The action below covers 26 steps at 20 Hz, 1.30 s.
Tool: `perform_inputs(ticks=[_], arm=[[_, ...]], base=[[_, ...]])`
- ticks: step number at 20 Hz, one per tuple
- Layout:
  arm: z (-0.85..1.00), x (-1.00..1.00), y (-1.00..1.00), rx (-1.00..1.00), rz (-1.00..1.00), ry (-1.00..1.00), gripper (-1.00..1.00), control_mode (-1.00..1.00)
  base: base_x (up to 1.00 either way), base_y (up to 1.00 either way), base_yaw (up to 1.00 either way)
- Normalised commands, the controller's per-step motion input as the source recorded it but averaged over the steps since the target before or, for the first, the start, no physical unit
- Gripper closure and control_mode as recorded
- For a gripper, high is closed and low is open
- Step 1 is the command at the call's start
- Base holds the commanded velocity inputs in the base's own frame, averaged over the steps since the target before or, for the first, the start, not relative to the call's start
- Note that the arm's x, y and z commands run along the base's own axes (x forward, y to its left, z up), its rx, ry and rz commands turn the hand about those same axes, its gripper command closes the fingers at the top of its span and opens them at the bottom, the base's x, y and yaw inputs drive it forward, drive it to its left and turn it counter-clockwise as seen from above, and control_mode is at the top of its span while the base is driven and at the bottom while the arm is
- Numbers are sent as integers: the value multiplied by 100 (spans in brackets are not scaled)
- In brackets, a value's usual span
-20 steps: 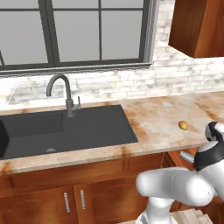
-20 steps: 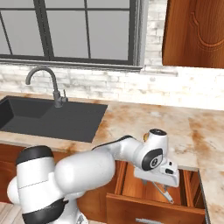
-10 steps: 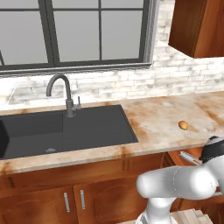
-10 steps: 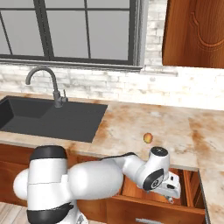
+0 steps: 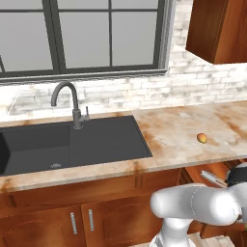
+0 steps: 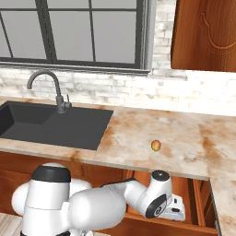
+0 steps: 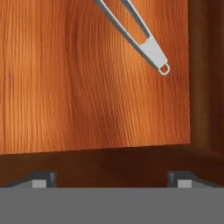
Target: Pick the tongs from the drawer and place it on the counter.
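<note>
The tongs (image 7: 139, 36) lie on the floor of the drawer (image 7: 65, 87), slim silver arms running diagonally, with the joined ring end at the lower right. My gripper (image 7: 111, 178) hangs open just above the drawer floor, short of the tongs, with nothing between its fingertips (image 7: 43, 177). In the right base view the hand's white body (image 6: 177, 208) sits down inside the pulled-out drawer (image 6: 138, 180), below the counter (image 6: 138, 129). From the left base view a silver piece of the tongs (image 5: 211, 178) shows in the drawer (image 5: 197, 174), under the edge of the counter (image 5: 178, 130).
A small yellow-orange fruit (image 6: 156, 145) (image 5: 202, 138) rests on the counter above the drawer. The dark sink (image 5: 72, 144) and its faucet (image 5: 72, 103) sit to the left. Cabinet doors (image 5: 72, 222) with bar handles lie below. The drawer's right wall (image 7: 205, 78) stands close to the tongs.
The hand has dropped from counter height down into the open drawer. The jaws have stayed wide. The tongs have shifted slightly with the drawer, and the fruit has not moved.
</note>
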Motion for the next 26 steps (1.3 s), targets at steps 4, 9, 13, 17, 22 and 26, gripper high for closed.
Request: perform_inputs(ticks=[4, 9, 13, 17, 22, 26], arm=[[-13, -100, 0, 0, 34, 18, -100, -100], [54, -90, -10, 4, 25, 12, -100, -100], [100, 15, -44, 10, 16, -4, -100, -100], [78, 65, -45, 11, 13, -10, -100, -100], [21, 92, -20, 13, 2, -9, -100, -100], [-34, 93, -1, 3, -3, 5, -100, -100]], base=[[0, 0, 0], [0, 0, 0], [0, 0, 0], [0, 0, 0], [0, 0, 0], [0, 0, 0]])
